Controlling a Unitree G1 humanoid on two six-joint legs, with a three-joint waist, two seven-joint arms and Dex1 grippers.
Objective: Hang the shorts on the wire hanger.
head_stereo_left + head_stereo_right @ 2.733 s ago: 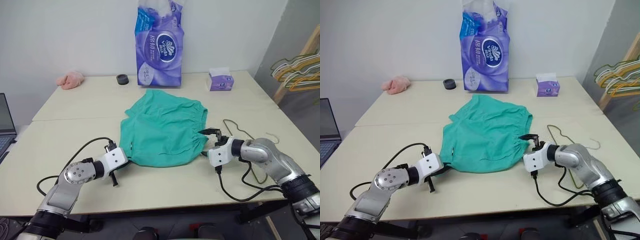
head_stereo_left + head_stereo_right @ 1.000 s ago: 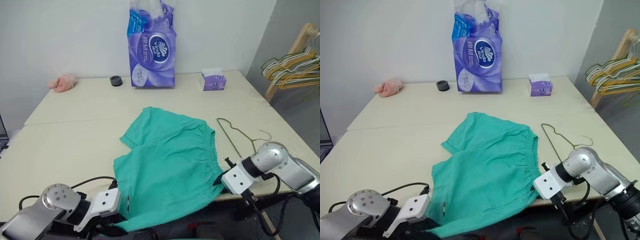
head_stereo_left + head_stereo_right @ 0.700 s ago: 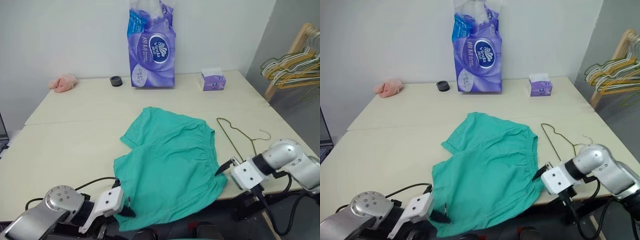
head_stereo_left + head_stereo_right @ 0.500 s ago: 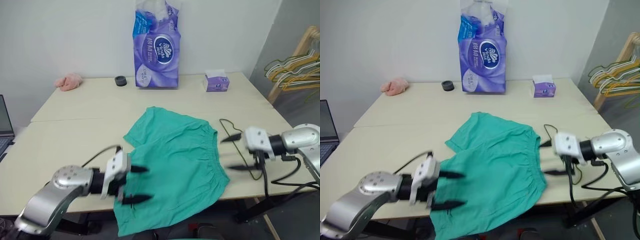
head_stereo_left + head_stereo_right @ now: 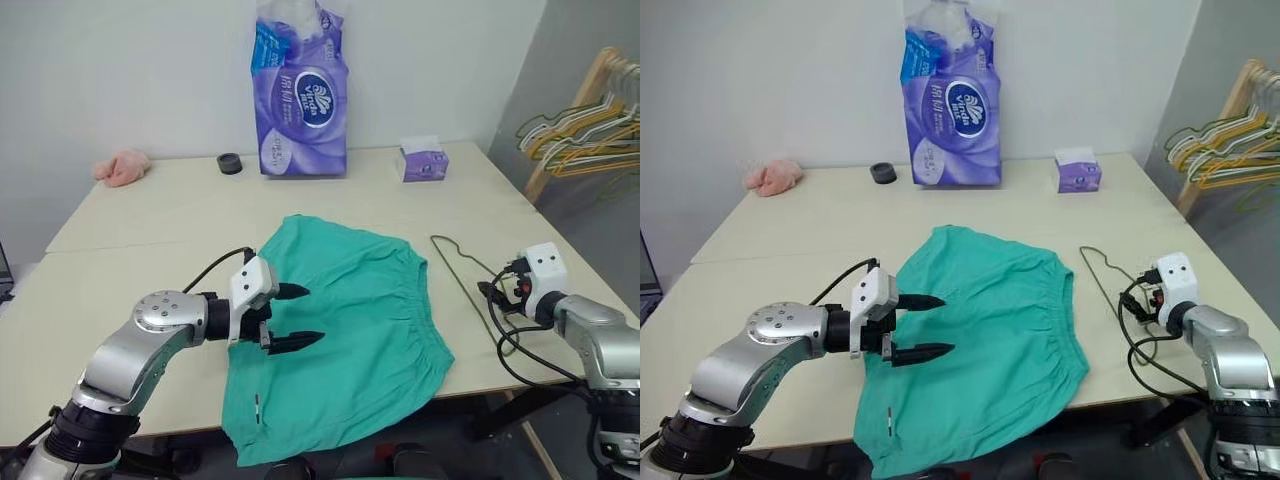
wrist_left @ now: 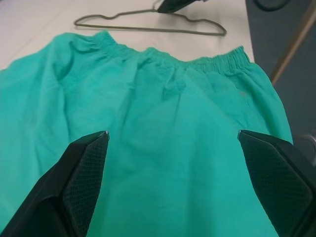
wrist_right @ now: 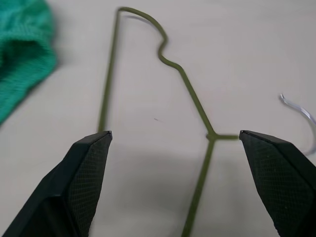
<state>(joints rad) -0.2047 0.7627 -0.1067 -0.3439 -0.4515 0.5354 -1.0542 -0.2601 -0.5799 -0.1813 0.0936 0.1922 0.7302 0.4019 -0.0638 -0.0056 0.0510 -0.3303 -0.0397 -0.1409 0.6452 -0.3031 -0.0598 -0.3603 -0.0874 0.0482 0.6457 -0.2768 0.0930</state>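
Shorts [image 5: 350, 320]: flat on the counter [image 5: 150, 225].
Wire hanger [image 5: 470, 280]: just right of the shorts.
Left tool [image 5: 298, 316]: spread wide above the shorts, empty.
Right tool [image 7: 177, 182]: spread wide over the wire hanger, empty.

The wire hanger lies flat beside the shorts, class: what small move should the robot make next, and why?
Probably lower the right gripper, jaws open above it, onto the wire hanger and close. The hanger lies untouched on the table beside the shorts; the left gripper hovers open over them.
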